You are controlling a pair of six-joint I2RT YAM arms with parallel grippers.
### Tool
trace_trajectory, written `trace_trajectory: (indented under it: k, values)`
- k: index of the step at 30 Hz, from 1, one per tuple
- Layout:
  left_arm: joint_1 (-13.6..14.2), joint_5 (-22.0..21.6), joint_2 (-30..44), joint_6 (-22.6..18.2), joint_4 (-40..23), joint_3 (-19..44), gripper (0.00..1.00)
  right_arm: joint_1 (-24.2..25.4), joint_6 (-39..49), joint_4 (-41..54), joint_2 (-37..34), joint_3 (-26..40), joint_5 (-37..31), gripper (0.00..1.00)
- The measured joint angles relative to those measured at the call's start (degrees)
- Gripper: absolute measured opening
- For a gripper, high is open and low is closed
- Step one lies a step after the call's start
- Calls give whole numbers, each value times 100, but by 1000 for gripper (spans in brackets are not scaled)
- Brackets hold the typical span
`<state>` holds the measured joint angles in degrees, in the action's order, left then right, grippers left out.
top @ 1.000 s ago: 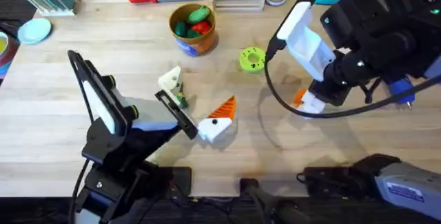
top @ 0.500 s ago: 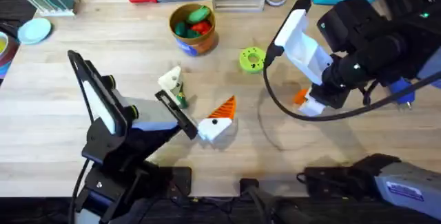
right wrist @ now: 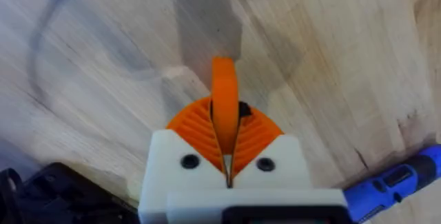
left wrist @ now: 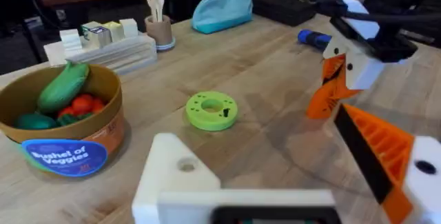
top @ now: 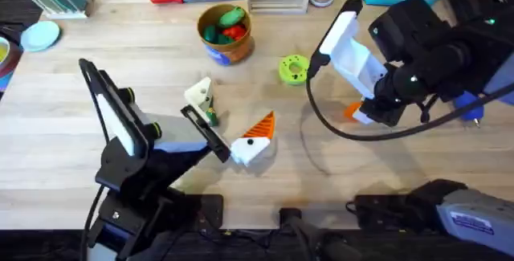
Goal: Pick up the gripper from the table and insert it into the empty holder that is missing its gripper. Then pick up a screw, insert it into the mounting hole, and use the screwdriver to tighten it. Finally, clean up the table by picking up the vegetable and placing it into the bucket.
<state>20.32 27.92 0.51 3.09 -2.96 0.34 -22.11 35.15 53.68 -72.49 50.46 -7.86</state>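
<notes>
A: Where is the small orange ribbed plastic wedge finger [right wrist: 222, 103]?

B: It is clamped edge-on between the pads of the right gripper [right wrist: 224, 141], at about three o'clock from the middle of the pale wooden table [top: 64, 124]. From the left wrist view it looks lifted off the wood.

A: And its target?

B: That is the empty white blocky plastic holder [left wrist: 176, 179] on the left gripper [top: 229, 115], whose jaws stand wide apart. Overhead, it sits at ten o'clock from that gripper's other mount, which carries an orange finger. The small dark round mounting hole [left wrist: 186, 163] faces up.

A: So how should the robot do the insertion?

B: It should carry the wedge toward nine o'clock, low and level, and turn the wrist until the wedge's base faces the mount. Lining up comes before pushing — a skewed entry would likely jam. The left arm ought to stay rigid, and the right should not loosen its grip until the piece seats. One hazard is the tiny dark-green toy vegetable [top: 211, 116] just beside the holder, which is easy to knock.

A: Any writing?

B: The round tan cup-like bucket [left wrist: 114, 100], at twelve o'clock on the table, has a blue label that appears to read "Bushel of Veggies". The chunky bright-blue screwdriver [right wrist: 393, 179] lies near the right gripper — its markings are too small to read.
</notes>
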Motion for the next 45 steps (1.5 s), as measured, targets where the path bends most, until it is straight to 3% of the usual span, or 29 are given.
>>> trace_trajectory:
  k: [10,18,22,26,35,45]
  values:
    - [0,0,2,0,0,0,993,-26,-2,-40,50,0,-26,8]
    - [0,2,1,0,0,0,993,-38,-934,-848,1223,26,125,8]
    - [0,7,0,0,0,0,993,198,-1868,-2136,1726,0,1057,8]
    - [-1,18,2,0,0,0,993,361,-2998,-3246,1744,-297,2166,8]
    - [0,17,1,0,0,0,993,361,-5643,-3422,1006,-609,3531,8]
    - [-1,17,2,0,0,0,993,361,-6441,-3577,63,-610,5320,8]
